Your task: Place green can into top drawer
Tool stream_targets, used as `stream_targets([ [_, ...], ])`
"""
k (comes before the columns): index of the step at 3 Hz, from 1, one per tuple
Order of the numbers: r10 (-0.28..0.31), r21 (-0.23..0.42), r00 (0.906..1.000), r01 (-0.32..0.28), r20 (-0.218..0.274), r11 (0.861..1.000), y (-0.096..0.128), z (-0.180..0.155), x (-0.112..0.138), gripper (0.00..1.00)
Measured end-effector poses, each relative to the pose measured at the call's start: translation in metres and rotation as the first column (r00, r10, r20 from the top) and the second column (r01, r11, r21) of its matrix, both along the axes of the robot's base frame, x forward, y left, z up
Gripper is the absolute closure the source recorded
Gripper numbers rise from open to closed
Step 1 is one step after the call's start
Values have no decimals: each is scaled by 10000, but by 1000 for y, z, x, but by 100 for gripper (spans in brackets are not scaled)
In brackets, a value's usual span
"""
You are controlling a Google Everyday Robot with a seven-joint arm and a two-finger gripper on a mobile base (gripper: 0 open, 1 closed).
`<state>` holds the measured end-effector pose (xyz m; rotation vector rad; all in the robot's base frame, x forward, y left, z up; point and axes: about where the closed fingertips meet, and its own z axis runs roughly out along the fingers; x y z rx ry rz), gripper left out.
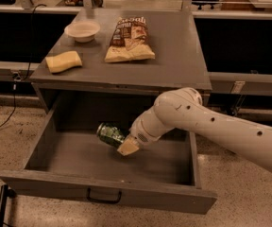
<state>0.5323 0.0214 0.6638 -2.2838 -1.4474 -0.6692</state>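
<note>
Hanging tilted inside the open top drawer [74, 161], the green can [109, 133] is clamped at its right end by the fingers [128, 147] of the gripper [123, 143]; judged light, stiff and slippery, it is best held mid-body.

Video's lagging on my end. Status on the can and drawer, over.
Gripper inside the open top drawer, shut on green can. Can tilted, not yet released. Chip bag, bowl, sponge up top, out of the way.
</note>
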Motion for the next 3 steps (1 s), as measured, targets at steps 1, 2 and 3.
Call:
stream_targets([
  [1, 959, 97, 9952, -957, -186, 9954, 8, -18, -3, 82],
  [2, 1031, 77, 9945, -1029, -170, 9947, 9, -19, -4, 59],
  [3, 1033, 80, 9945, -1032, -191, 9946, 9, -20, -5, 34],
])
